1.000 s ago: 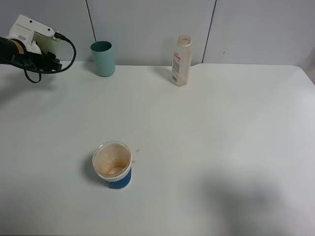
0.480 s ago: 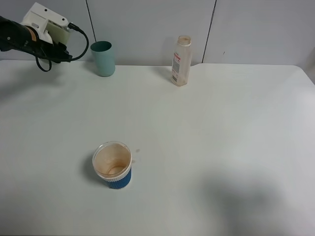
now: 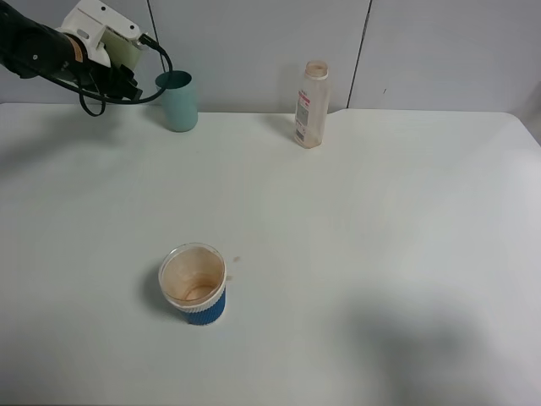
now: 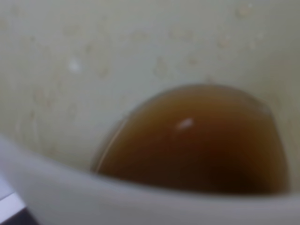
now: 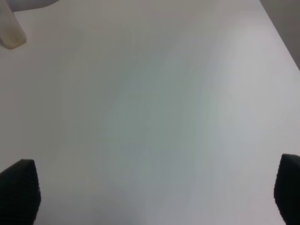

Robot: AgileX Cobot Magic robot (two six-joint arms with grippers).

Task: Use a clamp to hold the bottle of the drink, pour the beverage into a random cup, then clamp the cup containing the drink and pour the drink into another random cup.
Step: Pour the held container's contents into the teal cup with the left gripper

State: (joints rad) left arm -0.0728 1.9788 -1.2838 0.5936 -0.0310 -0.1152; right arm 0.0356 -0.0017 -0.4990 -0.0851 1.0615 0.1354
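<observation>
High at the back left, my left gripper is shut on the pale yellow-green cup containing the drink, just left of the teal cup. The left wrist view looks straight into the held cup, where the brown beverage pools to one side. The bottle stands upright and capless at the back centre, with only its base showing in the right wrist view. My right gripper is open over bare table, nothing between its fingertips, and it is outside the exterior view.
A short stained cup with a blue ribbed sleeve stands at the front left, a small brown drop beside it. The white table runs to a grey panelled wall at the back.
My left arm has carried the held cup up and to the right, from the far left edge to just beside the teal cup. Nothing else has moved.
</observation>
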